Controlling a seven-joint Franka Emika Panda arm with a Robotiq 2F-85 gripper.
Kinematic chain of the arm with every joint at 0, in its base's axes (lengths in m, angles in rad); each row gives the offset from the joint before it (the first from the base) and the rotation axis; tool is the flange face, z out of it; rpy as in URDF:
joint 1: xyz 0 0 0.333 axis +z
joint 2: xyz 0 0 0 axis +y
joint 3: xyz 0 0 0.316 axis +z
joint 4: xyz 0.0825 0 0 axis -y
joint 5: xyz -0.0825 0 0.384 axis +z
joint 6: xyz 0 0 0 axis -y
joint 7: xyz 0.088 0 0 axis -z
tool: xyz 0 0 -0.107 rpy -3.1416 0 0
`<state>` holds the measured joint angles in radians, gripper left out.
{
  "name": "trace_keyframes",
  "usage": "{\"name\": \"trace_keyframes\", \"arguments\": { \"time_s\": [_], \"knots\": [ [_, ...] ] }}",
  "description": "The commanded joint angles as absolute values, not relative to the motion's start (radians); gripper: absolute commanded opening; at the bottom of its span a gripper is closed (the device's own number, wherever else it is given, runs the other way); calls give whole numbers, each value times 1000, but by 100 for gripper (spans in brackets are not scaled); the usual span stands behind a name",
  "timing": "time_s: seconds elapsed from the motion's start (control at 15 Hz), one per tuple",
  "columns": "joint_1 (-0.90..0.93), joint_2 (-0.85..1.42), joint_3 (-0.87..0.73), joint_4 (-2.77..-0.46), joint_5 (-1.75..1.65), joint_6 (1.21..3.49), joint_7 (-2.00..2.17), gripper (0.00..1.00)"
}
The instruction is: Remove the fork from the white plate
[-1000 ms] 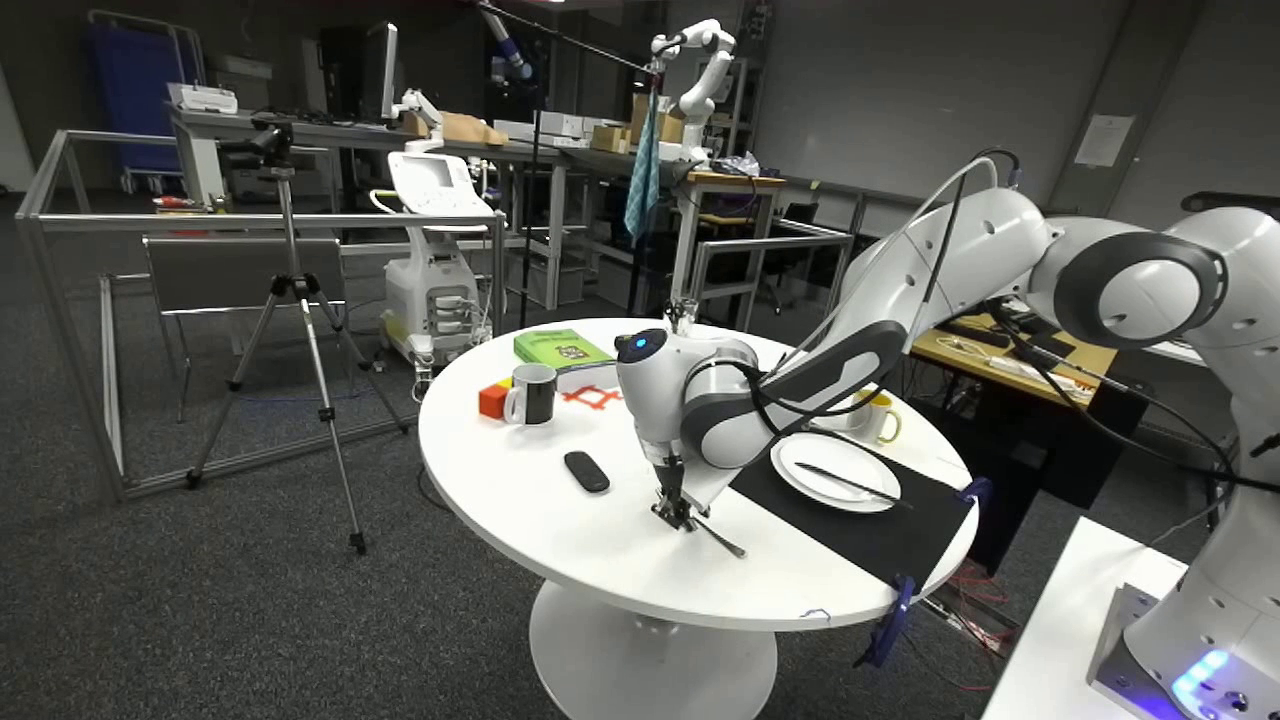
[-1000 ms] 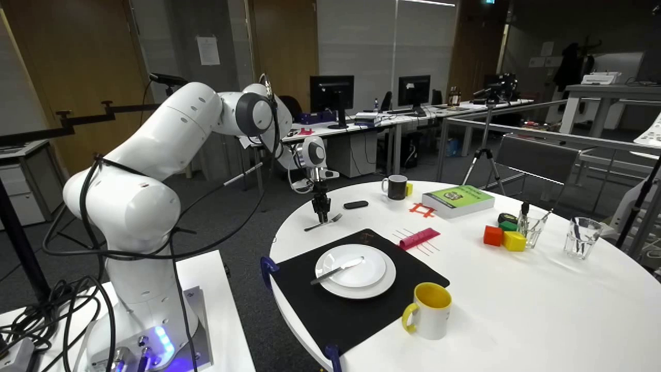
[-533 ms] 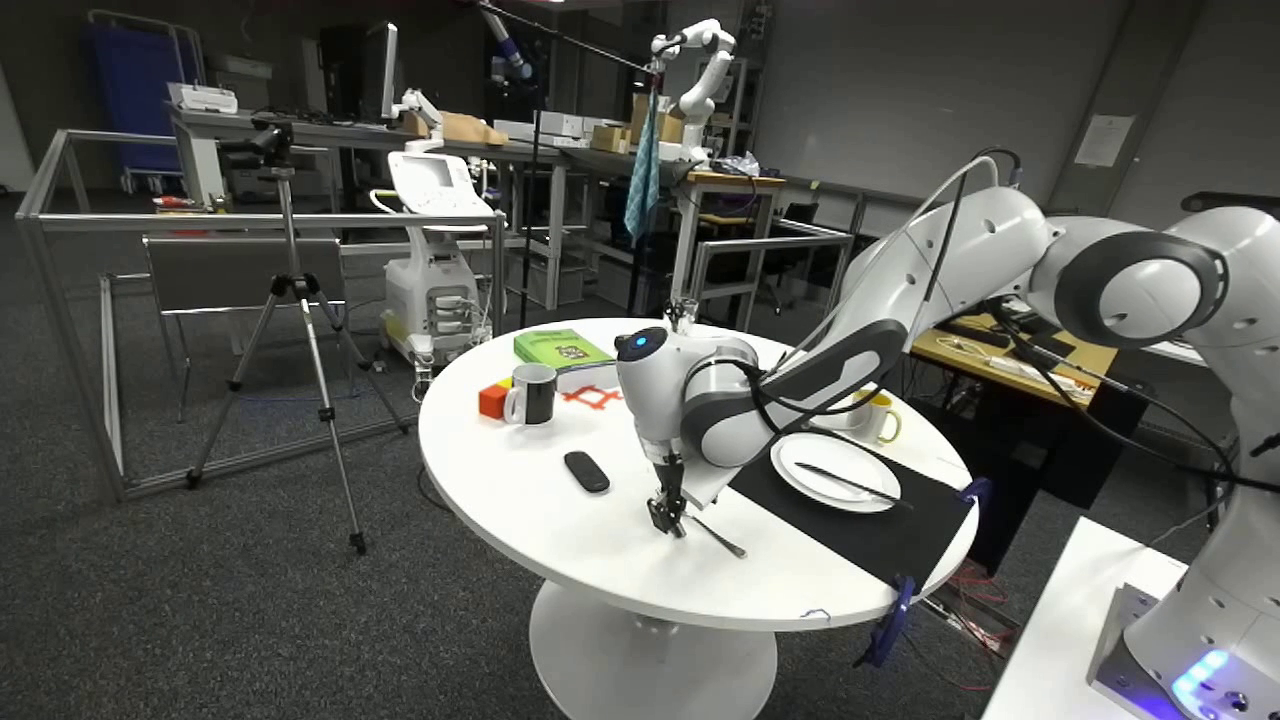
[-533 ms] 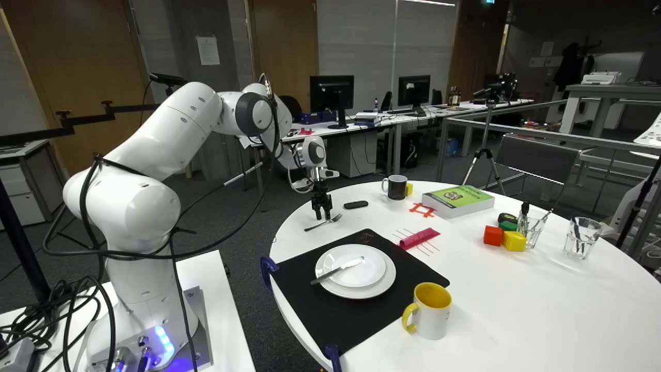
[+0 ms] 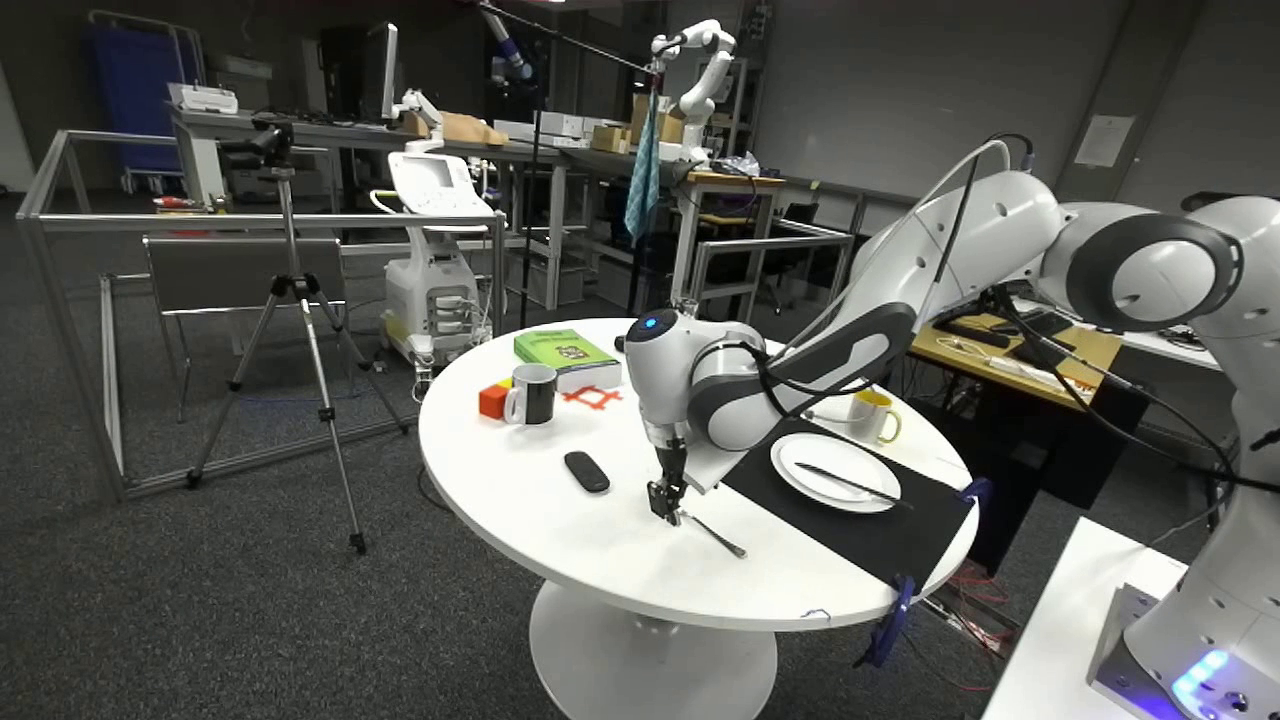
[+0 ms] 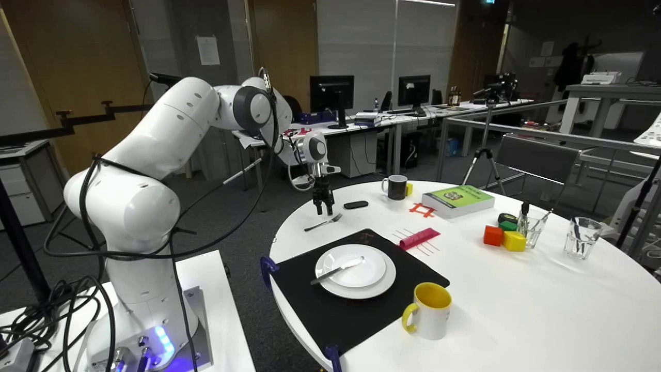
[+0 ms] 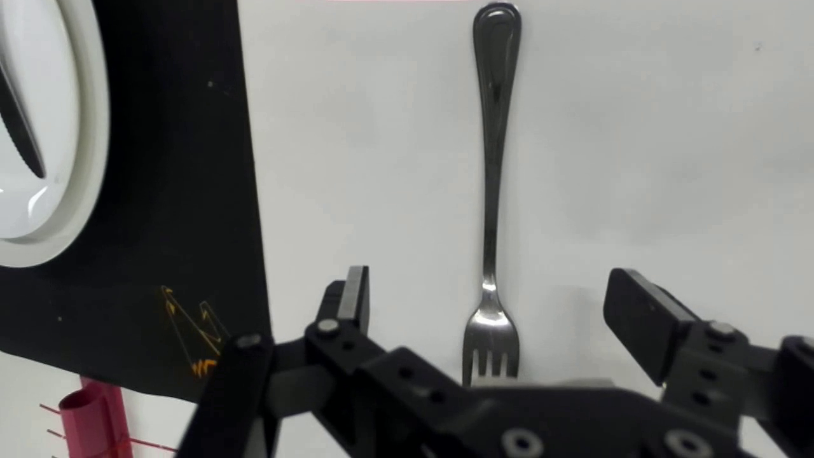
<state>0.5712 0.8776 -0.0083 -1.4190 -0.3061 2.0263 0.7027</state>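
On the bare tabletop beside the black mat lies the silver fork (image 7: 495, 95), flat and apart from the white plate (image 6: 356, 281). My gripper (image 7: 489, 289) hangs just above it, jaws spread wide on either side of its neck and touching nothing that I can see. The gripper's own body covers the tips of the tines in the wrist view. In both exterior views the gripper (image 6: 324, 211) stands a little clear of the tabletop, above the fork (image 5: 722, 536). A smaller plate rests on the larger one, with a knife (image 6: 338, 270) lying across them.
The black mat (image 6: 320, 310) is clamped at the table edge. A black oblong object (image 6: 356, 204), a dark mug (image 6: 396, 187), a green book (image 6: 457, 200), a pink holder (image 6: 419, 238) and a yellow-white mug (image 6: 428, 315) stand about. Coloured blocks and glasses sit farther along.
The jaws, only partly open at the fork a second ago, have spread wide apart. My gripper has then risen slightly, while the fork stays on the table.
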Motion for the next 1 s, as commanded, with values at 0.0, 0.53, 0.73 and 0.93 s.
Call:
{"name": "trace_keyframes", "arguments": {
  "time_s": [0.0,0.53,0.73,0.93],
  "knots": [
    [534,738,12,-1583,-291,2080,686,100],
    [438,535,69,-1844,-267,2062,539,100],
    [404,461,72,-1953,-271,2076,482,100],
    [376,399,65,-2050,-292,2106,455,100]
  ]
}}
